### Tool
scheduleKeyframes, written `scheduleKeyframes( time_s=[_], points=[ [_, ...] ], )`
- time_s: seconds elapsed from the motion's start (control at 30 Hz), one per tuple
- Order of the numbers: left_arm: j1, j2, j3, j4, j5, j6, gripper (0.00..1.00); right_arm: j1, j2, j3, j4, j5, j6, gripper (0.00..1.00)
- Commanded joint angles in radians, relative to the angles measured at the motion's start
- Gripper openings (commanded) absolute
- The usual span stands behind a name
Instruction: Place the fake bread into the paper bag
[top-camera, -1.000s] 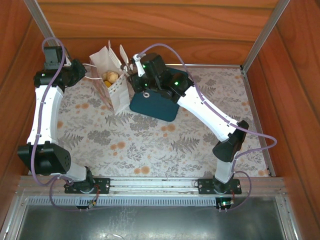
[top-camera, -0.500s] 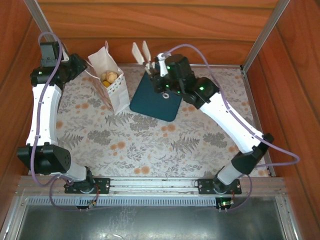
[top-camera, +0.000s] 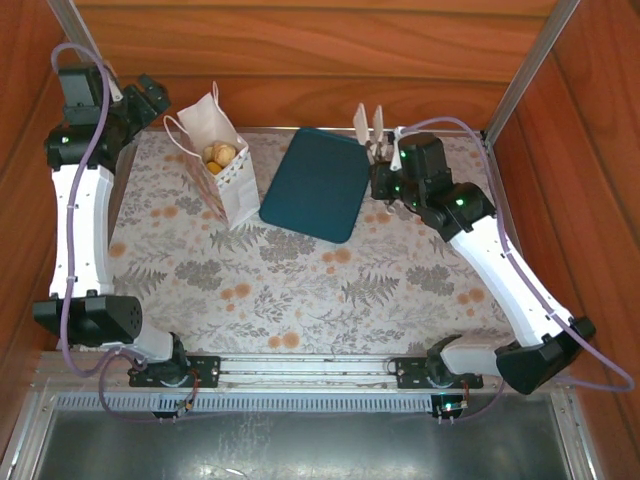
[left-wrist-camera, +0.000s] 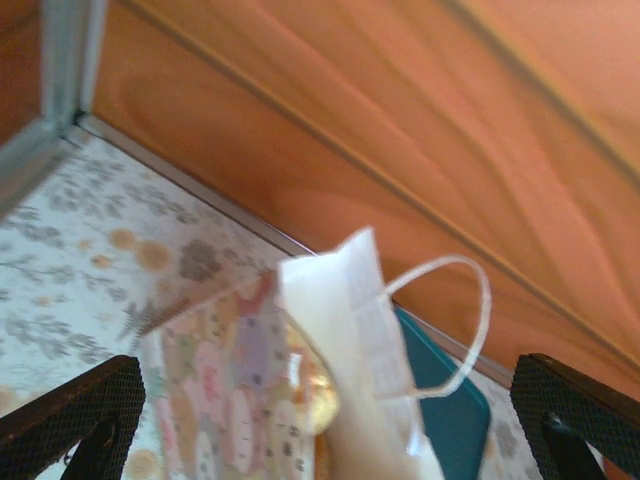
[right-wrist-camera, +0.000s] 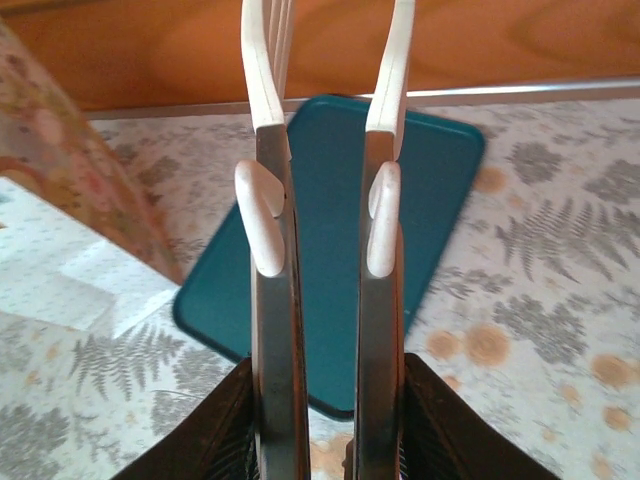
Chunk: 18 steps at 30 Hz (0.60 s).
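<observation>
Your tabletop (top-camera: 300, 290) has a floral cover and carries everything. The dark teal tray (top-camera: 315, 185) lies flat just right of the paper bag (top-camera: 235, 190); can't tell if the two touch. The paper bag stands upright with its mouth open upward.

Your left gripper (top-camera: 150, 95) hangs near the bag, on its left and toward the back wall, not touching it. From the left wrist its jaws are spread wide, one at each lower corner, with the bag (left-wrist-camera: 335, 300) between and beyond them, and nothing is held.

Your right gripper (top-camera: 370, 125) sits well right of the bag, past the tray's far corner. Its white fingers (right-wrist-camera: 262, 215) stand parallel with a narrow gap, nothing pinched, and the tray (right-wrist-camera: 440, 170) shows through.

The fake bread (top-camera: 220, 155) sits inside the bag, golden pieces visible at the mouth.
</observation>
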Motion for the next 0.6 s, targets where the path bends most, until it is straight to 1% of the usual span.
scheduleKeyframes(
  time_s=[0.0,0.07,0.13,0.23,0.43,0.57],
  points=[
    [0.051,-0.09,-0.092,0.0,-0.169,-0.063,1.0,-0.054,-0.049,-0.057,0.0,0.04,0.032,0.37],
    [0.089,-0.155,-0.187,0.011,-0.226,-0.102,1.0,-0.092,-0.065,-0.102,-0.001,0.034,0.048,0.36],
    [0.124,-0.213,-0.28,0.027,-0.25,-0.133,1.0,-0.122,-0.072,-0.143,0.006,0.023,0.057,0.36],
    [0.136,-0.275,-0.394,0.038,-0.299,-0.115,1.0,-0.164,-0.066,-0.201,0.01,0.005,0.079,0.36],
    [0.14,-0.294,-0.566,0.041,-0.263,-0.065,1.0,-0.234,-0.035,-0.319,0.041,-0.026,0.135,0.36],
    [0.14,-0.266,-0.651,0.066,-0.202,-0.005,1.0,-0.271,-0.003,-0.4,0.084,-0.061,0.171,0.36]
  ],
)
